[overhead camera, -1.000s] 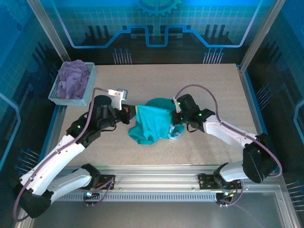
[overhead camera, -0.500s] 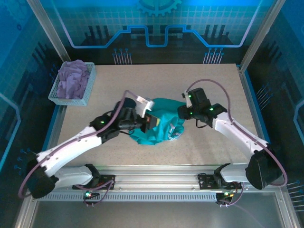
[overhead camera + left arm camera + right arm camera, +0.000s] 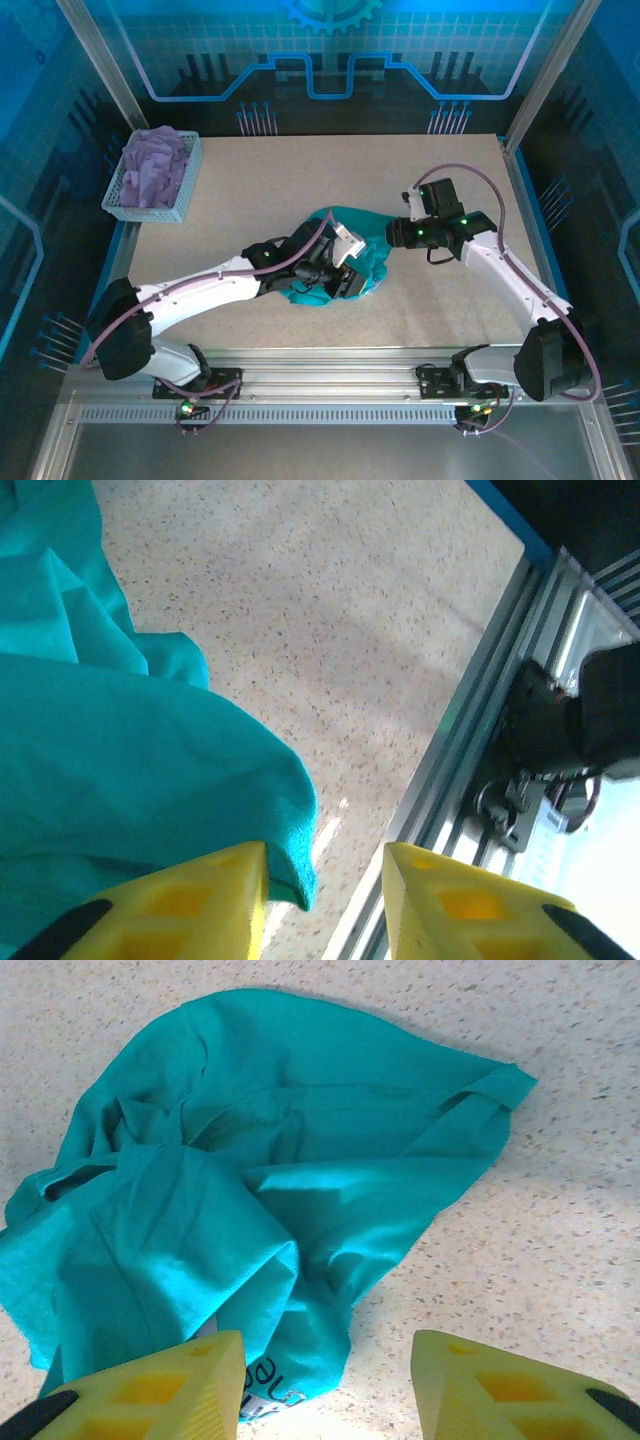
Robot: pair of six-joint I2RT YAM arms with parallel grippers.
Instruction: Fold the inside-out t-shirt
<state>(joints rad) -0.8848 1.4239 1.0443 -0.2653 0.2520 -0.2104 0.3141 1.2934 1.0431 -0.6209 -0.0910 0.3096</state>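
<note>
The inside-out t-shirt (image 3: 362, 232) is a teal cloth lying bunched in the middle of the table. My left gripper (image 3: 349, 279) reaches over its near right part. In the left wrist view the left gripper (image 3: 325, 852) stands open; a hem of the t-shirt (image 3: 130, 760) hangs against the inner side of its left finger (image 3: 215, 895), with bare table in the gap. My right gripper (image 3: 392, 235) hovers just right of the cloth. In the right wrist view the right gripper (image 3: 328, 1342) is open above the table, and the t-shirt (image 3: 300, 1130) lies rumpled ahead of it, a printed label (image 3: 265, 1385) by the left finger.
A white basket (image 3: 150, 213) holding a lavender cloth (image 3: 155, 165) stands at the far left of the table. The metal rail (image 3: 320, 365) runs along the near edge, and the rail (image 3: 480, 710) also crosses the left wrist view.
My left arm swept right across the shirt, carrying its left edge over, then opened. My right gripper opened and drew back to the right and away from the cloth.
</note>
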